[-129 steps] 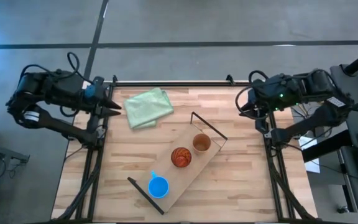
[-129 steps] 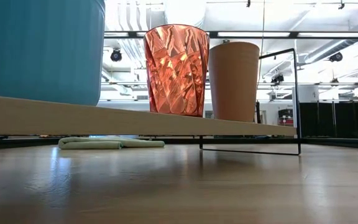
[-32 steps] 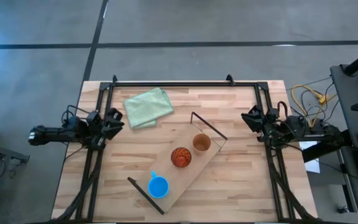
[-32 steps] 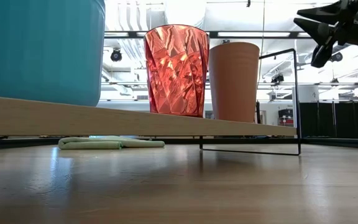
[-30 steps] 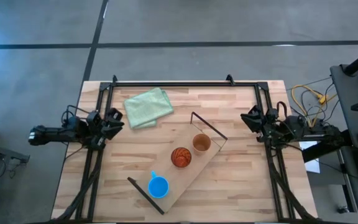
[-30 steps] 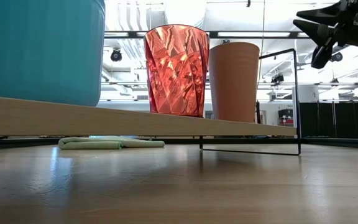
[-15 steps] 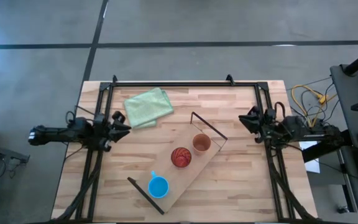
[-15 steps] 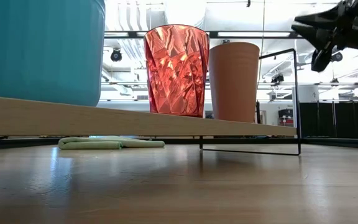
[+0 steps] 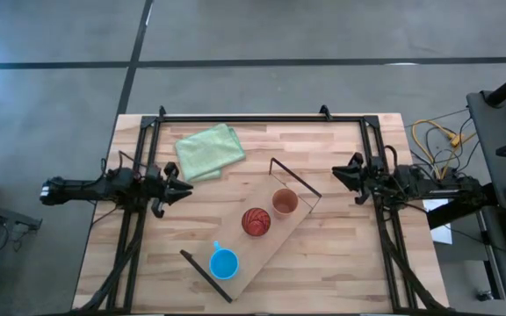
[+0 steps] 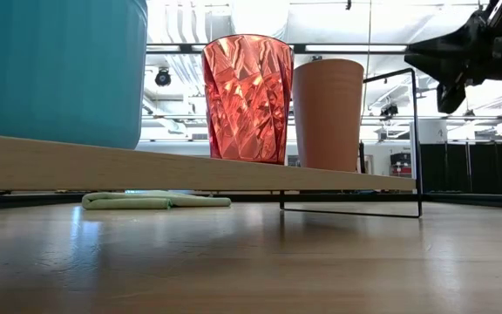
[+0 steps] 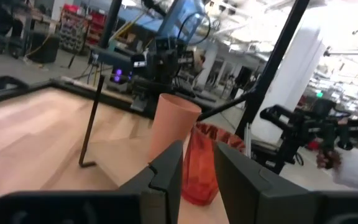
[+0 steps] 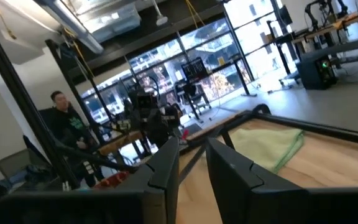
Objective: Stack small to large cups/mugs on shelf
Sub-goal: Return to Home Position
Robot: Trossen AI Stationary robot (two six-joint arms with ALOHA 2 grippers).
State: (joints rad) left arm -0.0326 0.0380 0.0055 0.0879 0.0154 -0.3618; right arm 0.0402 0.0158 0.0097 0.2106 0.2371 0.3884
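The light-wood shelf (image 9: 275, 242) lies diagonally on the table. Three cups stand upright on it in a row: the blue mug (image 9: 224, 263) at its near end, the red ribbed tumbler (image 9: 255, 221) in the middle and the brown-orange cup (image 9: 285, 202) toward its far end. They also show in the low view: mug (image 10: 55, 70), tumbler (image 10: 247, 96), cup (image 10: 328, 113). My left gripper (image 9: 187, 189) is open and empty, left of the shelf. My right gripper (image 9: 336, 174) is open and empty, right of the shelf's far end.
A folded green cloth (image 9: 209, 149) lies at the far left of the table. Black frame rails run along the table's left, right and far edges. The shelf's black wire end (image 9: 294, 180) rises near the brown-orange cup. A person (image 12: 58, 109) is in the room beyond.
My left gripper has gone toward the table's right edge and a little toward its near edge, closer to the shelf. My right gripper has gone toward the table's left edge, toward the shelf's far end. The cups and the shelf have stayed put.
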